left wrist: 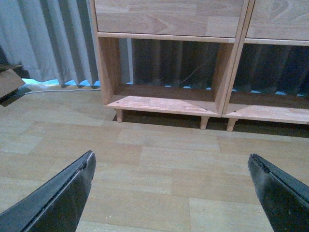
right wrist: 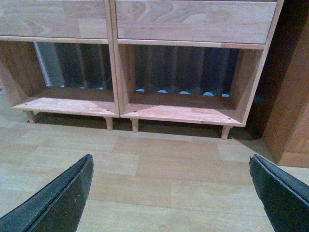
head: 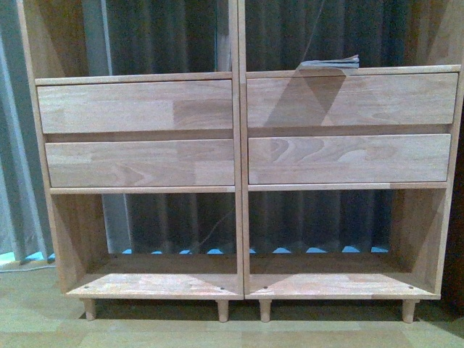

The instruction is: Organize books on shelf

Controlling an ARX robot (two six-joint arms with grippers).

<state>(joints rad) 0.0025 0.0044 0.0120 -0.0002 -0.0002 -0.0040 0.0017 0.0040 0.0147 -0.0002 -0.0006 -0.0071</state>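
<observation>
The light wood shelf (head: 239, 181) fills the front view: two columns, each with two drawer fronts and an open bottom bay on peg legs. A thin whitish-grey paperback (head: 330, 63) lies flat on the right column's upper board, above the drawers. The teal book is out of view. My left gripper (left wrist: 171, 166) is open and empty above the floor, facing the left bottom bay (left wrist: 164, 104). My right gripper (right wrist: 171, 166) is open and empty above the floor, facing the right bottom bay (right wrist: 183, 113). Neither arm shows in the front view.
Grey curtains (left wrist: 48, 43) hang behind and left of the shelf. A cardboard piece (left wrist: 9, 82) sits at the left on the wood-plank floor (left wrist: 164, 164). A darker wooden cabinet (right wrist: 289, 111) stands right of the shelf.
</observation>
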